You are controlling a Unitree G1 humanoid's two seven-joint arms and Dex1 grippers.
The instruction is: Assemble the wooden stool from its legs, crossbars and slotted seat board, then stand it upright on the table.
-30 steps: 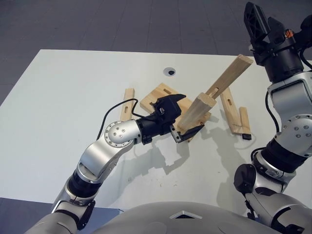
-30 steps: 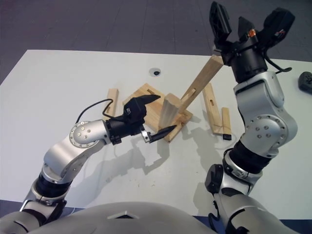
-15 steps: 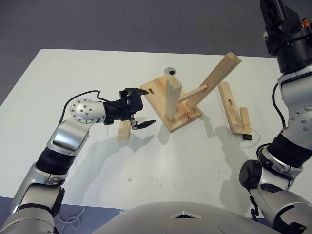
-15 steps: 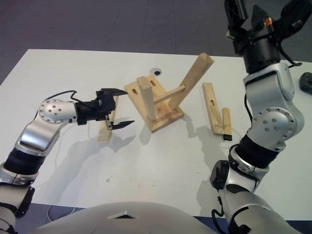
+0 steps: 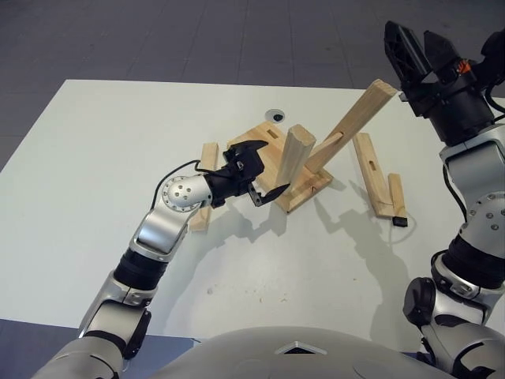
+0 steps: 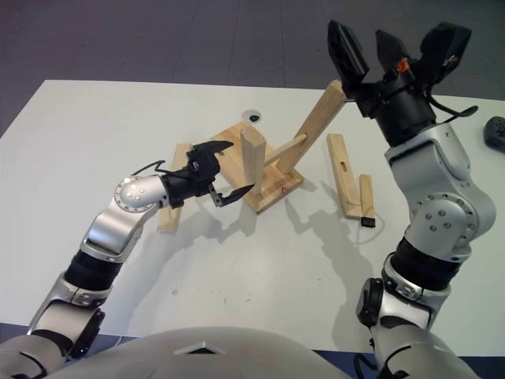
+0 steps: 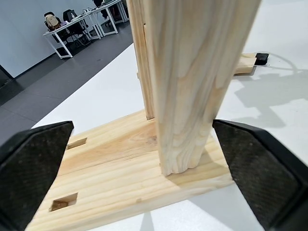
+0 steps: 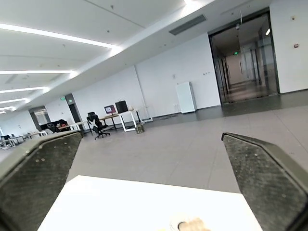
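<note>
Left tool (image 5: 264, 167) spread near upright leg (image 5: 298, 158) on seat board (image 7: 120, 163); right tool (image 6: 367, 51) spread, raised. Wood judged stiff, light, easily tipped; leg best gripped low.

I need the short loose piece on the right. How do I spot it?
On the white table, look right of the seat board with its legs. Two loose pieces lie there side by side; the short piece is the outer one, shorter than the slotted leg beside it, with a small black thing at its near end.
</note>
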